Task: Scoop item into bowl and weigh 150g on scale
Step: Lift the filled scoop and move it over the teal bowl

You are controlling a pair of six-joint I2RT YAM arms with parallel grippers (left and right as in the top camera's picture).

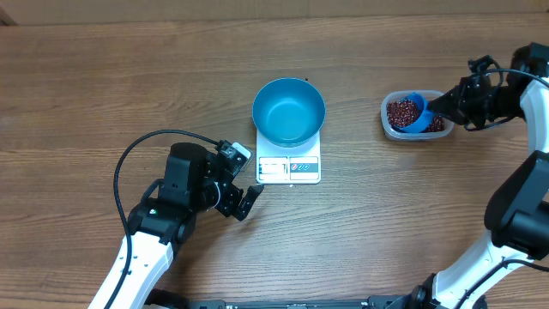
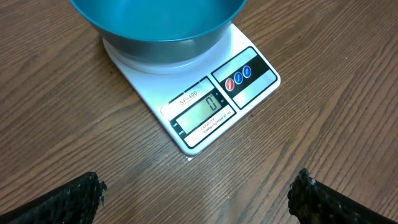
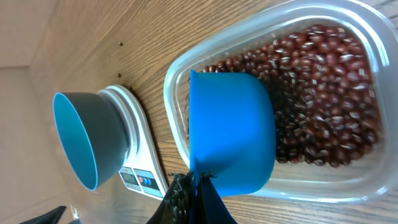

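Right gripper tight on scoop; red-brown beans

The left arm is a white tube with chunky black joints. A thin black cable loops out of it. The left gripper has black, bumpy fingers. The right arm is white and black too, with black wires near its end.

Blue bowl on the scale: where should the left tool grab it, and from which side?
Take the bowl by its rim from above, on the arc nearest the open left tool: one finger inside, one outside. It sits upright and empty on the scale, probably too wide to span.
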